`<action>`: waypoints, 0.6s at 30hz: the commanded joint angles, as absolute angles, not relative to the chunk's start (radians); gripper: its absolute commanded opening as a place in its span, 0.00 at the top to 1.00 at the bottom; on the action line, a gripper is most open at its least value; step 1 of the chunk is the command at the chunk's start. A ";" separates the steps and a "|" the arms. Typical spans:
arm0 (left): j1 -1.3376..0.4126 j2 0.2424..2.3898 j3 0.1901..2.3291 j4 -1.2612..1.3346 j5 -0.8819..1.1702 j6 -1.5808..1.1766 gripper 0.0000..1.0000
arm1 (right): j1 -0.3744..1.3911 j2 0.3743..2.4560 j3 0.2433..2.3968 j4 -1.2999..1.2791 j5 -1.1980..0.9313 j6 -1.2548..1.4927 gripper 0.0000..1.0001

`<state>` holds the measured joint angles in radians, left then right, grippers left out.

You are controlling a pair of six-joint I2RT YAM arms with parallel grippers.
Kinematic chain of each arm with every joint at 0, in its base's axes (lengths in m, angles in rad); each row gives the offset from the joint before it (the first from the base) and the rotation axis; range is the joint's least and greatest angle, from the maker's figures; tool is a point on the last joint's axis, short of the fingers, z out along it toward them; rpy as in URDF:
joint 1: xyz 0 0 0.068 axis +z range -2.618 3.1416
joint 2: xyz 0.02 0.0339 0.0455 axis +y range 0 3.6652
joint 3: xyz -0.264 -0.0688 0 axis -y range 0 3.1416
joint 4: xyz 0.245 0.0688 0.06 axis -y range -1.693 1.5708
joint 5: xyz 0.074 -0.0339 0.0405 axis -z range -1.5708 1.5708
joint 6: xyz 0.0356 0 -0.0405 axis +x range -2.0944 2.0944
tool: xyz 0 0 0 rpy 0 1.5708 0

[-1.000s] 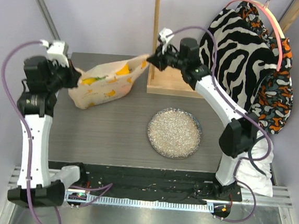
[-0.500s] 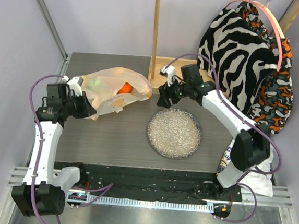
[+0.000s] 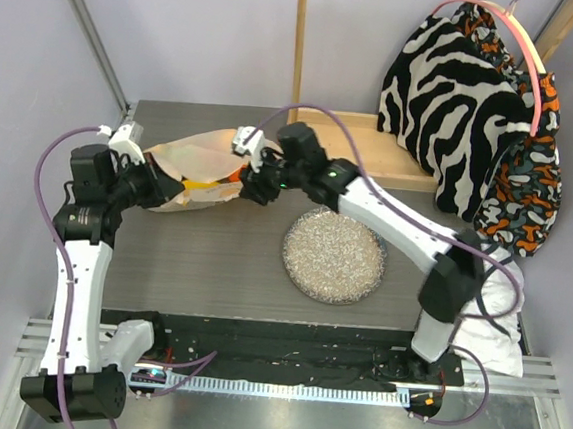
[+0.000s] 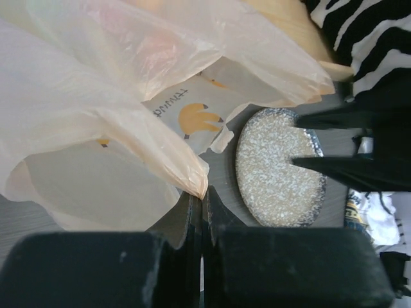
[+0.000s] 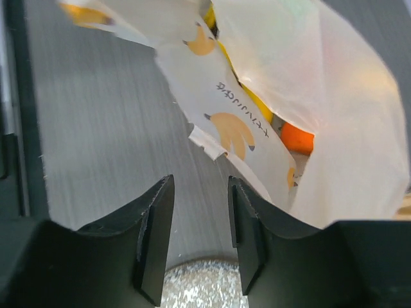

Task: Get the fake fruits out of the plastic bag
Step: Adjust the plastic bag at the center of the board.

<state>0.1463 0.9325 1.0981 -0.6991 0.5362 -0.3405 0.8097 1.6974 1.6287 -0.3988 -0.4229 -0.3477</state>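
The right gripper [image 3: 253,175] has let go of the plastic bag [image 3: 185,166], which is now slumping on the table [image 3: 212,258], and is reaching for its mouth, jaws half apart and empty. The left gripper [image 3: 158,188] is still pinching the other end, and the fake fruits [image 5: 297,138] are all still sitting inside.

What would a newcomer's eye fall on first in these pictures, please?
Probably the crinkly plastic bag at the far left, pinched in the shut left tool, with the open right tool at its mouth, where an orange fruit shows. Next, the zebra-striped cloth hanging at far right and the speckled plate in the middle.
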 commanded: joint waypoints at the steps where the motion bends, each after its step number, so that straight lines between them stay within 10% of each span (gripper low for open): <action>1: 0.150 0.899 1.195 -0.681 0.587 -0.402 1.00 | 0.845 1.912 1.793 -0.298 -0.200 -0.246 0.58; 8: 0.150 0.867 1.293 -0.862 0.620 -0.334 1.00 | 0.894 2.120 1.930 -0.261 0.058 -0.267 0.62; 16: 0.159 0.801 1.279 -0.939 0.566 -0.250 1.00 | 0.919 1.941 1.659 -0.299 -0.127 -0.295 0.62; 18: 0.163 0.793 1.255 -0.946 0.551 -0.213 1.00 | 0.920 1.866 1.612 -0.304 -0.144 -0.291 0.79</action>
